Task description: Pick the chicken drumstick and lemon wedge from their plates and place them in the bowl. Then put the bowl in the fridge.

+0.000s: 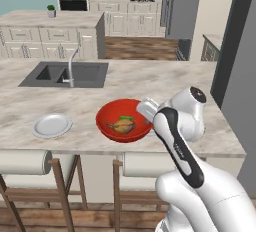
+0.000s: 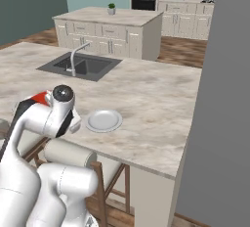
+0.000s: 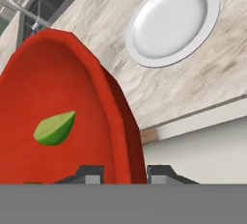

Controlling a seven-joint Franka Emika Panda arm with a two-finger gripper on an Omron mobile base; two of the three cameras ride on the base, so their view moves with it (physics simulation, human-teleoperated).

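The gripper [image 3: 124,174], clamped narrowly on the red bowl's [image 3: 116,121] rim, should lift level so the lemon wedge [image 3: 55,128] and chicken drumstick [image 1: 121,125] stay inside.

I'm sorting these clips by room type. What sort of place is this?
A home kitchen, rendered rather than real. A marble-look counter carries a dark sink with a faucet, a built-in oven stands at the back wall, and a grey fridge is further back.

plate [image 2: 104,120] sat bare on counter [image 2: 146,99] | red bowl [image 2: 41,97] edge peeked behind arm [image 2: 44,118] | sink [image 2: 80,66] far L
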